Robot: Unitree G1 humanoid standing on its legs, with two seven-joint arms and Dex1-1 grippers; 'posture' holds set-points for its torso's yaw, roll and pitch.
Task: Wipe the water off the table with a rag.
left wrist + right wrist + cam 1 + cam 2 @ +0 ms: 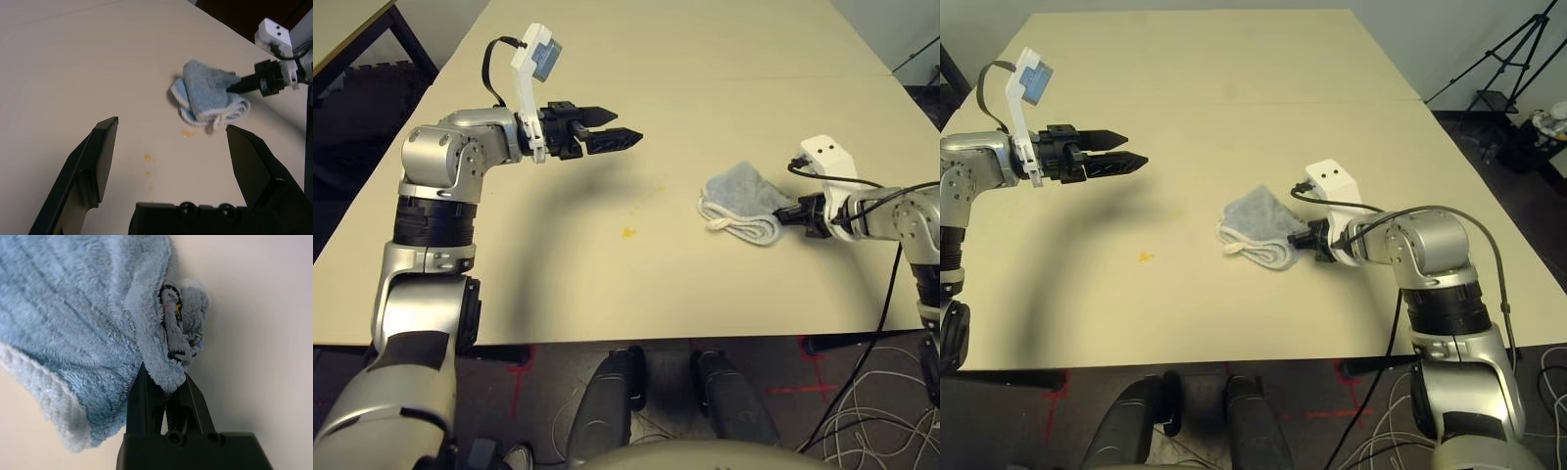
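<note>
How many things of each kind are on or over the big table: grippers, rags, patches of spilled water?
Grippers: 2, the left gripper open above the table, the right gripper shut on the rag.
Rags: 1.
Water patches: 1, the yellow specks.
Total: 4.

Both arms are built of rounded silver metal segments joined by black ribbed bands, one at the left of the frame, one at the right. Each black two-fingered left gripper and right gripper carries a white plastic camera bracket at the wrist. Thin black cables loop from both brackets.
</note>
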